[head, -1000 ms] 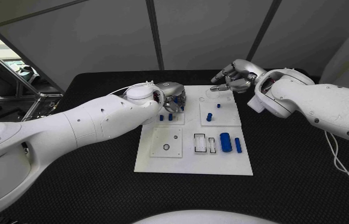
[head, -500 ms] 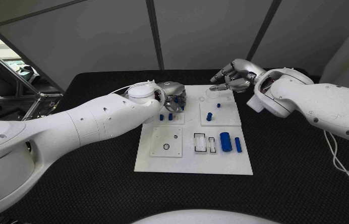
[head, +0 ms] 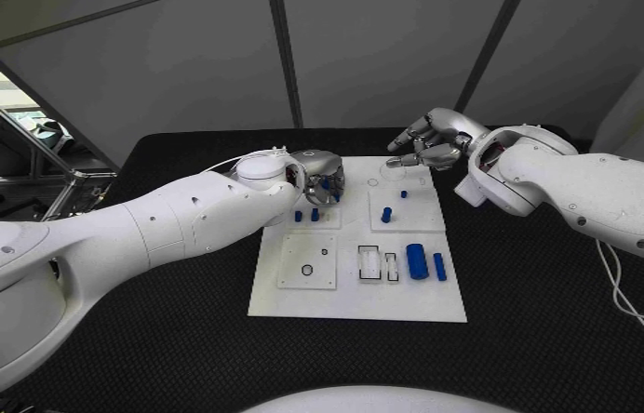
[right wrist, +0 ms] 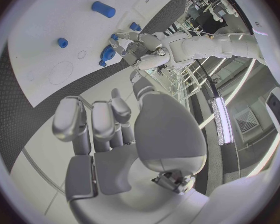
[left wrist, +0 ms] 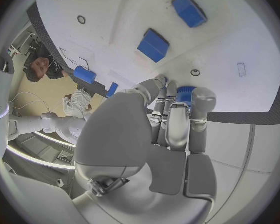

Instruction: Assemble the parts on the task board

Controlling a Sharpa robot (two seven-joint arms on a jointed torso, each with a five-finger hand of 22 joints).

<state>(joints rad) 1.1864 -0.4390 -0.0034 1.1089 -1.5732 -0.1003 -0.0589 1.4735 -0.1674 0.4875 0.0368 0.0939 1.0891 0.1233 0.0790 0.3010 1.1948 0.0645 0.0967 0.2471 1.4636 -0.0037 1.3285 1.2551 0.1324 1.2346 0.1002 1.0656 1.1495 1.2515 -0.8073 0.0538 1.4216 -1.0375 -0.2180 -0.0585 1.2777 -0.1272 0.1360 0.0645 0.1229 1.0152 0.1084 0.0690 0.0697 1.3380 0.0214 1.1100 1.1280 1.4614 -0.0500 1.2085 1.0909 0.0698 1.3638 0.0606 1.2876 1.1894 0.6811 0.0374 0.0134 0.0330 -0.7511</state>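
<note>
Now my left hand [left wrist: 168, 129] has its fingers curled round a blue part [left wrist: 186, 92] over the task board's [head: 403, 306] far left corner; I judge it needs seating next, squarely aligned. Beyond, my right hand [head: 427, 145] hovers, fingers loosely apart, holding nothing

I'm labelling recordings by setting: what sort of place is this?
Probably a robotics test lab: a white task board with small blue parts lies on a black table, grey partition panels stand behind it.
</note>
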